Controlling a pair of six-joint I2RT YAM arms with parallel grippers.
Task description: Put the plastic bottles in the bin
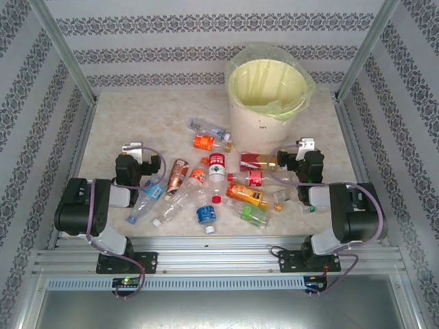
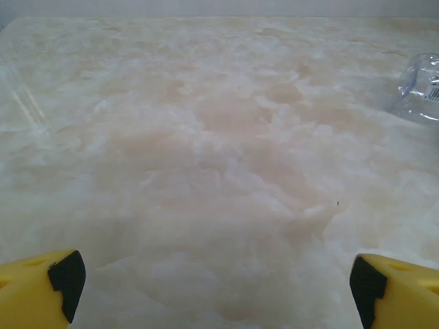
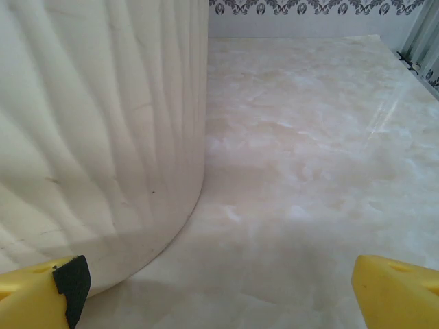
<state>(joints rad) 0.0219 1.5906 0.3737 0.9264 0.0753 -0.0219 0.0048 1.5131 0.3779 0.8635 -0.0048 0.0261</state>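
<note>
Cream marbled tabletop [image 1: 137, 116] — walled by damask-striped panels [image 1: 171, 41], aluminium rail [image 1: 219, 259] along the near edge.

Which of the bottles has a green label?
The green-labelled bottle at the pile's near right corner, just in front of an orange-labelled bottle; no other label is green.

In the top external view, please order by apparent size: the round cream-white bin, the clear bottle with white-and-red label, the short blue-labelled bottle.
1. Round cream-white bin, by far the largest.
2. Clear bottle with white-and-red label, the longer of the two bottles.
3. Short blue-labelled bottle, clearly the smallest.
</note>
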